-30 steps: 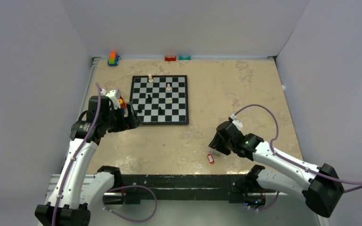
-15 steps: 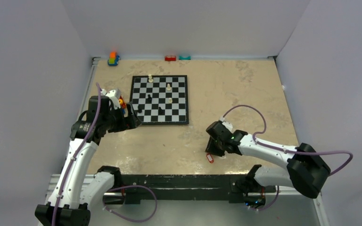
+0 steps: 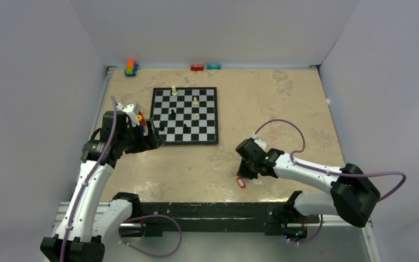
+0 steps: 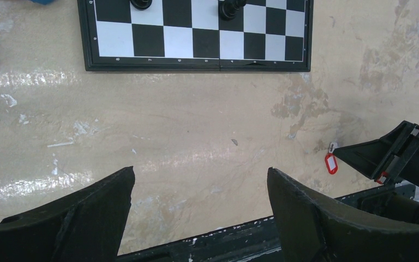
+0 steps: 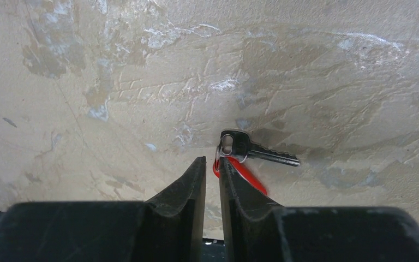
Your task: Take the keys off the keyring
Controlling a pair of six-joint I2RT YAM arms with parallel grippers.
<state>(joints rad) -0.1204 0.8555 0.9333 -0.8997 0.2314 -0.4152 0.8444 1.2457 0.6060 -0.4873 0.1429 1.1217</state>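
Right gripper (image 5: 211,161) has slid left, nearer the chessboard (image 3: 207,131), and its jaws have narrowed to a thin slit. Its tips meet the keyring (image 5: 226,146), which lies with one key (image 5: 264,155) and a red tag (image 5: 246,176) below and right of the chessboard; whether they grip it cannot be told. Left gripper (image 4: 199,174) stays wide open at the chessboard's near left corner.

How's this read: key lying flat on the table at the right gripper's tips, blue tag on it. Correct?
Not quite. The tag is red, not blue, as the right wrist view shows. The rest holds: the key lies flat on the table at the right gripper's tips.
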